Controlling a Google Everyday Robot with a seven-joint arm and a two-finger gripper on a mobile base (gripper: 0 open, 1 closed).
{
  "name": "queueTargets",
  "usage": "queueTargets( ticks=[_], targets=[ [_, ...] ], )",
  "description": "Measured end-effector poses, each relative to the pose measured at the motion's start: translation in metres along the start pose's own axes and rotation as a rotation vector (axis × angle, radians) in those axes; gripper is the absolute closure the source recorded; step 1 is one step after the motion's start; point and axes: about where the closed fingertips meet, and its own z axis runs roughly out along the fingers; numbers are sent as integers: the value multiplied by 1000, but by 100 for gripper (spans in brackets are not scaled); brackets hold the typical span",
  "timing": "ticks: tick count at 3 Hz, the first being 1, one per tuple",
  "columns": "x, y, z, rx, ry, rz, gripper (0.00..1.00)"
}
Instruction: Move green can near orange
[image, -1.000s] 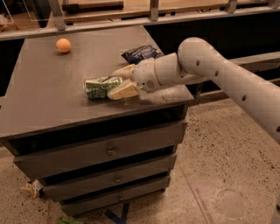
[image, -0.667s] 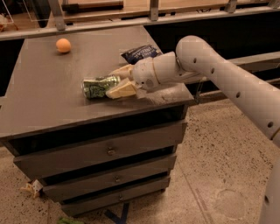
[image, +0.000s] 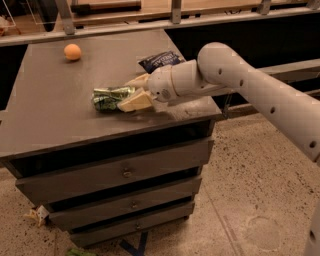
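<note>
Green can is lying sideways on grey cabinet top | gripper is clamping its right end | orange is sitting well apart

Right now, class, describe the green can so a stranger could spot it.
On top of the grey drawer cabinet, near the middle, the green can lies on its side, one end clamped in the gripper. It alone is crumpled, shiny green; the orange is round, the chip bag dark blue.
</note>
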Motion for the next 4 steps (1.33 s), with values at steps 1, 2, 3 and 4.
queueTargets(
  ticks=[1,2,3,4],
  targets=[
    [-2,-18,2,131,13,30,100],
    [-5,-41,-1,268,39,52,100],
    [-8,-50,-2,307,30,58,100],
    [-8,-49,-1,302,31,58,100]
  ],
)
